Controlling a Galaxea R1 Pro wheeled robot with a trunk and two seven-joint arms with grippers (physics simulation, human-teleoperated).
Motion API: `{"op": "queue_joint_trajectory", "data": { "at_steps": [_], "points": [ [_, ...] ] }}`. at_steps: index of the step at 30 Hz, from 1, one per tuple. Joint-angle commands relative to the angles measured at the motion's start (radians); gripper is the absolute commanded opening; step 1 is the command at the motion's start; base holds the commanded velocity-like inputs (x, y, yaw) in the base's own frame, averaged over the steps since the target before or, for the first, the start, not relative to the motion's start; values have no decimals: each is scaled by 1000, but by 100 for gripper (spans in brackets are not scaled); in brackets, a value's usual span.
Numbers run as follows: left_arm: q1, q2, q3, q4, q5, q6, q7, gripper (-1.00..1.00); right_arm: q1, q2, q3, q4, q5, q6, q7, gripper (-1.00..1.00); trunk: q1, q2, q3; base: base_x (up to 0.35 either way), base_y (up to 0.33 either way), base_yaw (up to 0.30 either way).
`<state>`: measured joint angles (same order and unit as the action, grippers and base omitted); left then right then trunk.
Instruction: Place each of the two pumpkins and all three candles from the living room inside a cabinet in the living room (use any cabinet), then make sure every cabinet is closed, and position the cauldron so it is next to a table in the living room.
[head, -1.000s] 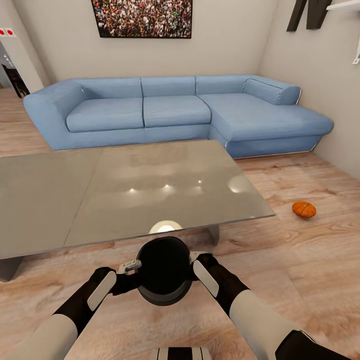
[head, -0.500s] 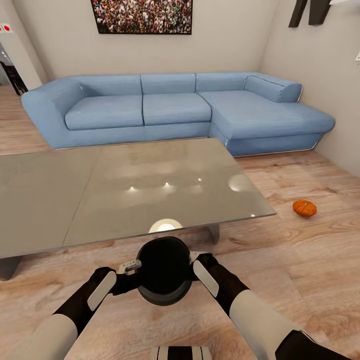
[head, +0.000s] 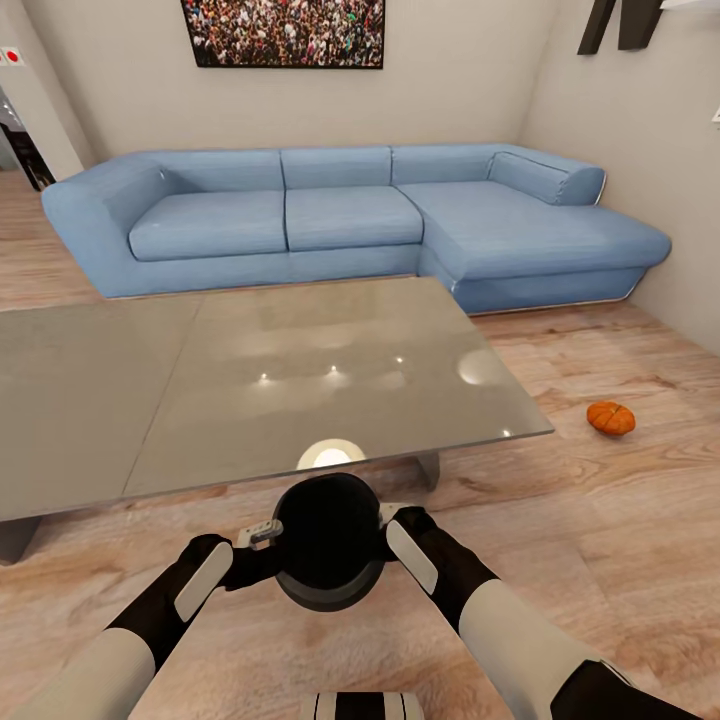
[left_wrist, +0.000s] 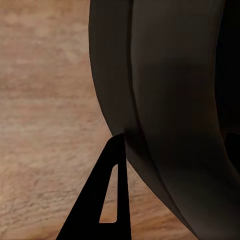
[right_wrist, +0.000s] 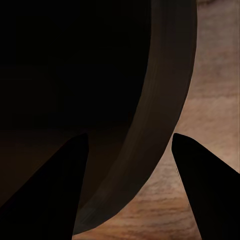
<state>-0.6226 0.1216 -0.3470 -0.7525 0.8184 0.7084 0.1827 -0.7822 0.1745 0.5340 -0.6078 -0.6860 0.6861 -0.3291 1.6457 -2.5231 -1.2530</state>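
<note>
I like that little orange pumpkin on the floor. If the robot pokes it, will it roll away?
Probably. The pumpkin looks round and lies tilted on smooth wooden floor, so a poke could roll it. Its ribs might make it wobble.

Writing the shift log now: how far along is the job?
Nothing visibly finished. In hand: the cauldron, held between the left gripper and right gripper just short of the table. Left: setting it down and stowing the pumpkin lying on the floor.
</note>
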Motion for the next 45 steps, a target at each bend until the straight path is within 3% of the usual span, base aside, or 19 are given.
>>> {"op": "queue_joint_trajectory", "data": {
  "at_steps": [1,6,9,31,32,33,45],
  "points": [
    [0,4,6,-1,24,2,7,-100,-2,0,9,-3,-37,-10,48,-100,0,0,-1,28,0,0],
    [0,4,6,-1,24,2,7,-100,-2,0,9,-3,-37,-10,49,-100,0,0,-1,7,0,0],
    [0,4,6,-1,24,2,7,-100,-2,0,9,-3,-37,-10,49,-100,1,-1,-12,0,0,0],
    [0,5,8,-1,25,2,8,-100,-2,0,9,-3,-37,-11,49,-100,1,-1,-12,0,0,0],
    [0,5,8,-1,25,2,7,-100,-2,0,9,-3,-37,-11,48,100,1,-1,-12,0,0,0],
    [0,6,8,-1,25,2,8,100,-2,0,9,-3,-37,-11,48,100,1,-1,-12,0,0,0],
    [0,6,8,-1,28,2,9,100,-2,0,9,-3,-38,-10,50,100,1,-1,-12,0,0,0]
  ]
}}
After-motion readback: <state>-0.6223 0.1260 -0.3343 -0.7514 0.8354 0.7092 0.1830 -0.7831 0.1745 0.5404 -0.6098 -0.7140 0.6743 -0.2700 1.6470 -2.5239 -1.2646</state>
